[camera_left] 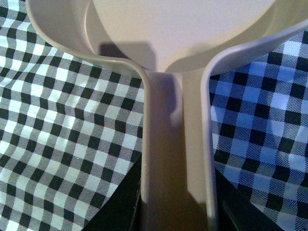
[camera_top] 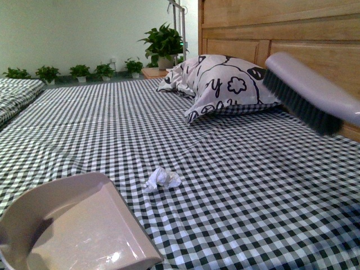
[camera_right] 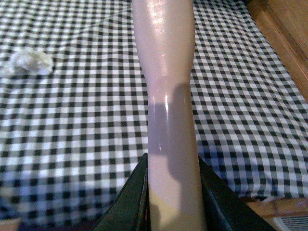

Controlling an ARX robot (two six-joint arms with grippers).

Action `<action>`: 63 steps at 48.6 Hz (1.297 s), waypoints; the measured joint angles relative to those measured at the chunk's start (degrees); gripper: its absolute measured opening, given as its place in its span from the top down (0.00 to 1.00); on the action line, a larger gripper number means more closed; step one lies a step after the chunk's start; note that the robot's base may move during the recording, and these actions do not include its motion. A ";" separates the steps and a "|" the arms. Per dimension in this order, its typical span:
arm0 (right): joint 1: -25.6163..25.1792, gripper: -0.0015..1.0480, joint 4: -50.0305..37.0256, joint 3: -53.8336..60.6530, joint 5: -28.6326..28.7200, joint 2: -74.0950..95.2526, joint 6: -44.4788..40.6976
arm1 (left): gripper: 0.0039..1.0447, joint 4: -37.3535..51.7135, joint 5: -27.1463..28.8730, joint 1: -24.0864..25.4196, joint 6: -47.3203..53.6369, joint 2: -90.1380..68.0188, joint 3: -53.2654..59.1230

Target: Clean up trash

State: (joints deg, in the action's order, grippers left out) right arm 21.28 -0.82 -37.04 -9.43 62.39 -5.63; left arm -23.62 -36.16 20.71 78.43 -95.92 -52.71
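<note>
Now, trash [camera_top: 162, 179]: small crumpled white tissue wad lying on the checked bedspread [camera_top: 236, 185], just beyond the dustpan's open edge, well below and to the left of the raised brush.
Left gripper [camera_left: 175, 211]: clenched on the dustpan [camera_top: 79, 225] handle, dark fingers [camera_left: 120, 207] either side of it; pan rests on the cloth.
Right gripper [camera_right: 173, 202]: clamped around the brush [camera_top: 312, 90] handle, bristles held in the air near the wooden headboard [camera_top: 292, 34].
Pillow [camera_top: 222, 81]: patterned, far beyond the wad, at the headboard.
</note>
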 joint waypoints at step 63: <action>16.72 0.80 -2.40 -12.13 14.14 35.65 -3.85 | 0.75 0.00 0.02 0.00 0.00 0.00 0.00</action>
State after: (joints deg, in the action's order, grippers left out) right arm 38.00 -3.22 -49.17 4.71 98.04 -9.48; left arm -23.62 -36.14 20.71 78.43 -95.92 -52.71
